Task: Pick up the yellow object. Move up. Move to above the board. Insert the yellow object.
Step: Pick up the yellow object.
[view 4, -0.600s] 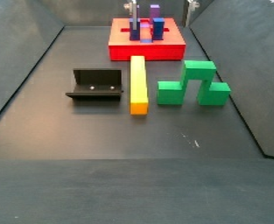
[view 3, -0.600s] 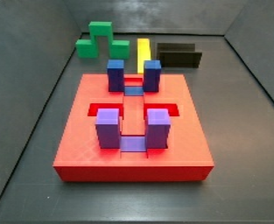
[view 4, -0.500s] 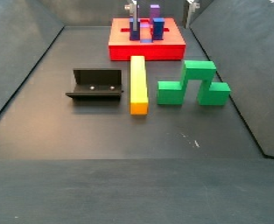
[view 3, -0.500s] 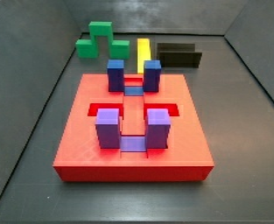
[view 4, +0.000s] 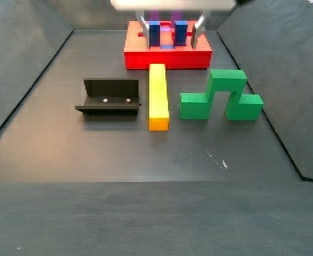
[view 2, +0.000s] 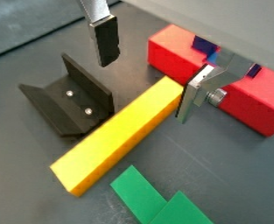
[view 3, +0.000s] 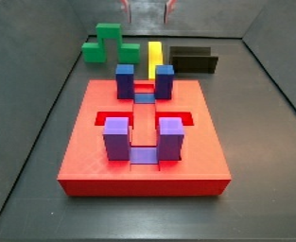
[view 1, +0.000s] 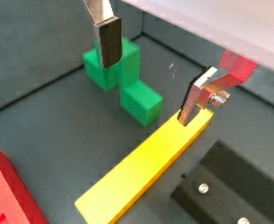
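Lowered into sight, wide-open empty claw (view 1: 151, 70) hangs above yellow object (view 1: 145, 166).

**Green block and fixture on a dark floor**

A green stepped block (view 4: 223, 95) stands upright on the dark grey floor (view 4: 132, 180). Both wrist views show its stepped outline (view 1: 122, 74) (view 2: 163, 201). Well apart from it stands the fixture (view 4: 108, 97), a dark L-shaped bracket with two small pale dots on its flat base. It also shows in a side view (view 3: 193, 60).

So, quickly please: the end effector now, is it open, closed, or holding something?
End effector: open, holding nothing, fingers apart above the yellow object on the floor.
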You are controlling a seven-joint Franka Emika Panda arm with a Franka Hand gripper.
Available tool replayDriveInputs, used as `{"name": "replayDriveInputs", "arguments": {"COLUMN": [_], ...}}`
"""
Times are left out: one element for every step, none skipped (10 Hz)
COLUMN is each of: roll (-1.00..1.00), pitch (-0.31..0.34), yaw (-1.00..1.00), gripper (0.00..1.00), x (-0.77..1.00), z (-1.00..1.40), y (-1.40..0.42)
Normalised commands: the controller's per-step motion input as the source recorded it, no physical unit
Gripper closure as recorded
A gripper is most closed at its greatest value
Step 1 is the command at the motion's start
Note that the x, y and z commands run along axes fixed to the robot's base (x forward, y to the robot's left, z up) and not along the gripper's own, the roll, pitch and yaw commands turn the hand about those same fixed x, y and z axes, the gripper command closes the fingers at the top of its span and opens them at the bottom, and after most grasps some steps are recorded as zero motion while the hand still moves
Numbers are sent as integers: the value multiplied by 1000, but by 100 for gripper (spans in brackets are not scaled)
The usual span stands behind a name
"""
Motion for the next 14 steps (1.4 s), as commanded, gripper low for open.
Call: {"name": "replayDriveInputs", "arguments": {"roll": [0,-3,-27,-37,-44,-63,-119,-13,0,0,-10,-21,-41,-67], "pitch": [-87,-51,-50,-36,-29,-21,0,7,0,0,0,0,0,0], "yaw": [-54,-77,-40,0,0,0,0,0,0,0,0,0,0,0], "gripper": [0,0,0,0,0,0,0,0,0,0,0,0,0,0], "x": [0,0,89,251,306,300,149,3,0,-43,-3,0,0,0], "z": [-849,-749,-746,-749,-720,-634,-309,-254,-274,-243,-260,-283,-254,-209], "y": [0,54,106,160,211,206,149,0,0,0,0,-14,-9,-17]}}
